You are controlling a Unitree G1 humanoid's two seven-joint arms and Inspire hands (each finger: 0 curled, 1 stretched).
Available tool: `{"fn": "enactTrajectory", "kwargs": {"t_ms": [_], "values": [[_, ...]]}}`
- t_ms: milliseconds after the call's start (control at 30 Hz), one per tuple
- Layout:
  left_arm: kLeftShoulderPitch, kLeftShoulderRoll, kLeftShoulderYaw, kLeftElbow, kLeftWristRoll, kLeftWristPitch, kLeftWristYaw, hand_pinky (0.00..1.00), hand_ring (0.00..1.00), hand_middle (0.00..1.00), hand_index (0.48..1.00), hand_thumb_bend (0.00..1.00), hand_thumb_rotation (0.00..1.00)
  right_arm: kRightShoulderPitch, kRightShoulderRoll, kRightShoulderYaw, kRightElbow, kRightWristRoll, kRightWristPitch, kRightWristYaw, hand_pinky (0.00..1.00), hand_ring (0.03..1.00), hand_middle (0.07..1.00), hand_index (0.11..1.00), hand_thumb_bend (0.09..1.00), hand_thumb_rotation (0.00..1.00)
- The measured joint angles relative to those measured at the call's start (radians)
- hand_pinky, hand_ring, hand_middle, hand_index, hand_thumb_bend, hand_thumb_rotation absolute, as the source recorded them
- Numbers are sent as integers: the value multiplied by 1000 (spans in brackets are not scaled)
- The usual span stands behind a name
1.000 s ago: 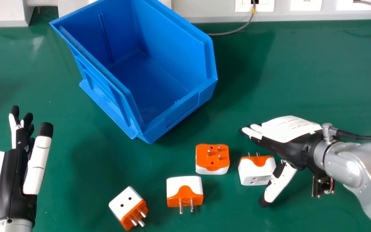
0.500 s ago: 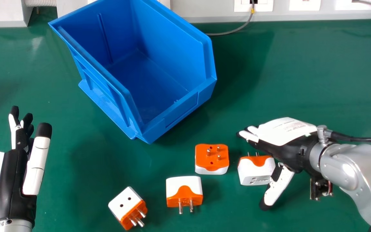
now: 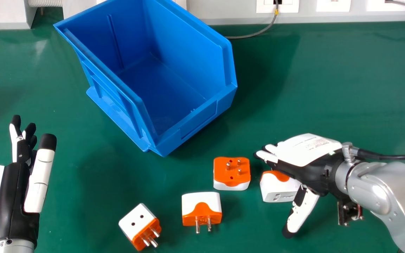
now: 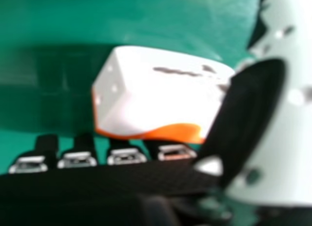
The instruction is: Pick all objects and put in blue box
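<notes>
I see the blue box [image 3: 199,117] ahead of the right fingertips, well apart. The right hand [image 3: 306,167] is nearer the work, its fingers straight and released; the left hand [image 3: 11,196], also relaxed, lies far from them. The white-and-orange adapter [image 3: 278,190] sits between right fingers and thumb, its longer side roughly along the fingers, so I'd close across it.

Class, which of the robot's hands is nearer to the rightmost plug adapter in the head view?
The right hand. It is right by the adapter, partly covering it in the head view; the left hand is far off to its left.
</notes>
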Motion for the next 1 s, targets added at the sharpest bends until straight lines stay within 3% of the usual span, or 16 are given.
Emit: {"fn": "enactTrajectory", "kwargs": {"t_ms": [200,333,567,767,1000], "values": [[0,2,5,-6,-1,17,-8,993,1000,1000,1000,776,990,0,0,0,1,3,7,1,957,1000,1000,967,766,399],[-1,5,6,-11,-9,17,-15,991,1000,1000,1000,771,989,-9,4,0,14,5,5,-10,936,988,990,945,746,376],[0,8,7,-14,-10,18,-24,989,1000,1000,1000,762,986,-22,6,1,22,3,-2,-40,882,947,944,895,700,312],[0,10,18,-16,-13,18,-33,989,1000,1000,1000,754,984,-28,6,1,22,3,3,-42,858,931,928,877,662,283],[1,14,26,-17,-29,19,-38,992,1000,1000,1000,752,984,-35,10,4,23,1,15,-48,846,925,921,872,648,270]]}}
